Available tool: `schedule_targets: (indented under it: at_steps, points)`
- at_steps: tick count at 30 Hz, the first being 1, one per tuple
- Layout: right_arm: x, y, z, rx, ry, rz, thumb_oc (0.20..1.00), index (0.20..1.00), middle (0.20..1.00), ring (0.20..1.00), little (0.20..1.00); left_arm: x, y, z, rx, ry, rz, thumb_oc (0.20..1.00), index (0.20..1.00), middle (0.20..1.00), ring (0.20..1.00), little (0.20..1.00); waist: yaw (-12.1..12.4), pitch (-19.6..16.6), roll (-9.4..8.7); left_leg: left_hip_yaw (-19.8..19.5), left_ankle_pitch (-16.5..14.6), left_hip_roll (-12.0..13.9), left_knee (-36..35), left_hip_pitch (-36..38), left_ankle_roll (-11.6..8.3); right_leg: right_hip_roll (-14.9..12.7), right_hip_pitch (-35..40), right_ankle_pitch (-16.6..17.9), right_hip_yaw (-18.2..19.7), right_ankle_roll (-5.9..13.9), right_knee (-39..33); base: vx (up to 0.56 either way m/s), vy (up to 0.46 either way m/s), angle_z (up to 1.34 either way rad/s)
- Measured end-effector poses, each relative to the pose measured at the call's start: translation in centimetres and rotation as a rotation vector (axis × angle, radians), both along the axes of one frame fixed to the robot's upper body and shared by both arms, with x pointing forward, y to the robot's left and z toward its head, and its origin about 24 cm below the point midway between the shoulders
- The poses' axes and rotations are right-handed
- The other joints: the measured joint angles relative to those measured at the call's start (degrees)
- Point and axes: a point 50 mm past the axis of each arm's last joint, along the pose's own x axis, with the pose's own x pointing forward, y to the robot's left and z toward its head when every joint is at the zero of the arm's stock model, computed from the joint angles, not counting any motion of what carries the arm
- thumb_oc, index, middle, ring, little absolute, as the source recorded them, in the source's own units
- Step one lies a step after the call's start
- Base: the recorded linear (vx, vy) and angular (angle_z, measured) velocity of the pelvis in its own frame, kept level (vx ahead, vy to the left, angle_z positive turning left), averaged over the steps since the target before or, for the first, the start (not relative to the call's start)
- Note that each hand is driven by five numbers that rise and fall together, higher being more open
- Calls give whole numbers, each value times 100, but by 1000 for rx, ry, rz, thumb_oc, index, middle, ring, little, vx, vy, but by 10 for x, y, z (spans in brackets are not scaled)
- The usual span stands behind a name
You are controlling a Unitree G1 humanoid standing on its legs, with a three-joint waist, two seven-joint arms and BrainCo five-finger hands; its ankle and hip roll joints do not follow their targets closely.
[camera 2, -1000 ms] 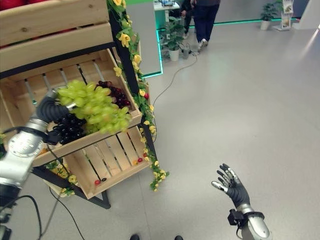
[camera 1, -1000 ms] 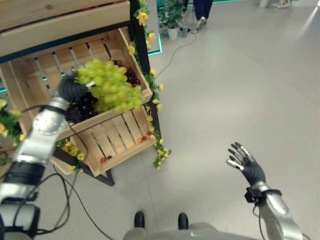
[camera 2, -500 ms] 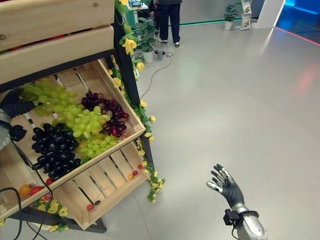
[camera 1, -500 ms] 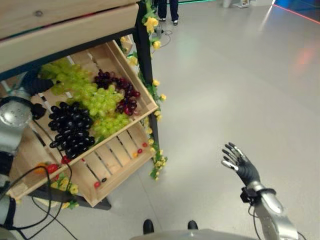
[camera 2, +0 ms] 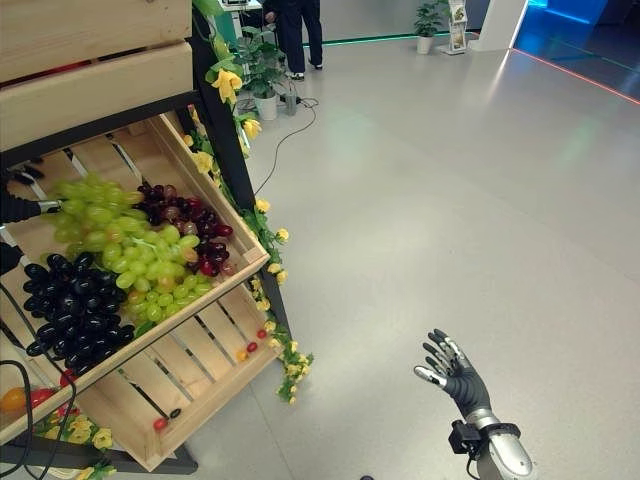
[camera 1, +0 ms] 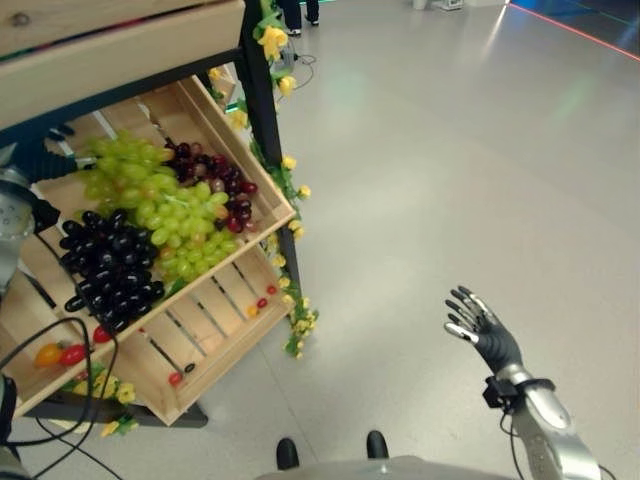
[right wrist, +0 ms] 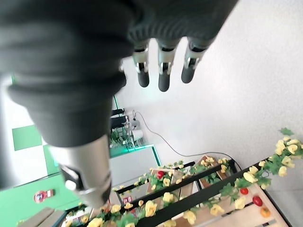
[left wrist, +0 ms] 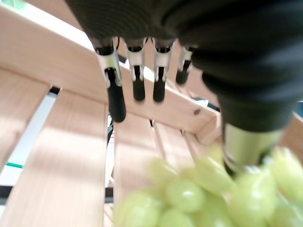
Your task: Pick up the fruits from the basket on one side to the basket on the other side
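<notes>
A long bunch of green grapes (camera 1: 150,200) lies in the slanted wooden crate (camera 1: 205,105) on the stand, between dark red grapes (camera 1: 215,180) and black grapes (camera 1: 105,265). My left hand (camera 2: 14,205) is at the bunch's far left end. In the left wrist view its fingers (left wrist: 116,101) are straight over the crate slats, and the thumb rests against the green grapes (left wrist: 189,198). My right hand (camera 1: 480,325) hangs open and empty over the bare floor at the lower right, its fingers (right wrist: 163,71) spread.
A lower crate (camera 1: 200,340) holds a few small red tomatoes (camera 1: 175,378). A black post with yellow flowers (camera 1: 265,130) runs down the stand's right side. Another wooden crate (camera 2: 90,60) sits above. A person (camera 2: 300,30) stands far off, beside potted plants (camera 2: 262,70).
One second ago my left hand held the green grapes up over the crate. They now lie in it and the fingers have straightened. The camera has swung, shifting the whole picture.
</notes>
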Motion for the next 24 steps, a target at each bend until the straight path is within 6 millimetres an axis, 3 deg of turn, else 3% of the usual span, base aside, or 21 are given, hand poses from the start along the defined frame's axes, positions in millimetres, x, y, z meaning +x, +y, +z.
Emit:
schedule_targets:
  at_steps: [16, 18, 19, 22, 23, 24]
  points:
    - [-5, 1, -4, 3, 19, 12, 1000, 1000, 1000, 1000, 1000, 4, -10, 5, 119, 75, -29, 1000, 1000, 1000, 1000, 1000, 20, -71, 18, -155, 57, -9, -1, 60, 11, -16, 140, -13, -231, 1, -5, -10, -30, 6]
    - [-4, 1, -3, 3, 19, 12, 1000, 1000, 1000, 1000, 1000, 7, -28, 7, 147, 61, -105, 1000, 1000, 1000, 1000, 1000, 56, -82, 4, -182, 57, -11, 0, 58, 10, -14, 162, -16, -255, 4, -2, -7, -52, 4]
    - [-5, -1, -3, 2, 18, 5, 1000, 1000, 1000, 1000, 1000, 0, -49, 0, 148, 34, -209, 1000, 1000, 1000, 1000, 1000, 95, -105, 29, -216, 50, -29, -2, 71, 8, -24, 164, -19, -267, 5, -6, 0, 0, 0]
    - [-6, -9, -2, -6, 21, -35, 1000, 1000, 1000, 1000, 1000, -12, -89, -36, 89, 118, -440, 1000, 1000, 1000, 1000, 1000, 136, -152, 89, -231, 48, -26, -2, 75, 6, -24, 171, -37, -286, 6, -4, 6, -42, 3]
    - [-6, -9, -3, -6, 24, -38, 1000, 1000, 1000, 1000, 1000, -12, -90, -40, 80, 142, -452, 1000, 1000, 1000, 1000, 1000, 144, -153, 93, -233, 50, -18, -2, 75, 4, -15, 171, -36, -286, 5, -5, 1, -88, 1]
    - [-7, -15, -2, -10, 20, -76, 1000, 1000, 1000, 1000, 1000, -12, -99, -58, -53, 154, -495, 1000, 1000, 1000, 1000, 1000, 166, -190, 144, -242, 47, -15, -1, 85, 0, -11, 189, -60, -303, 34, -3, 2, -50, 4]
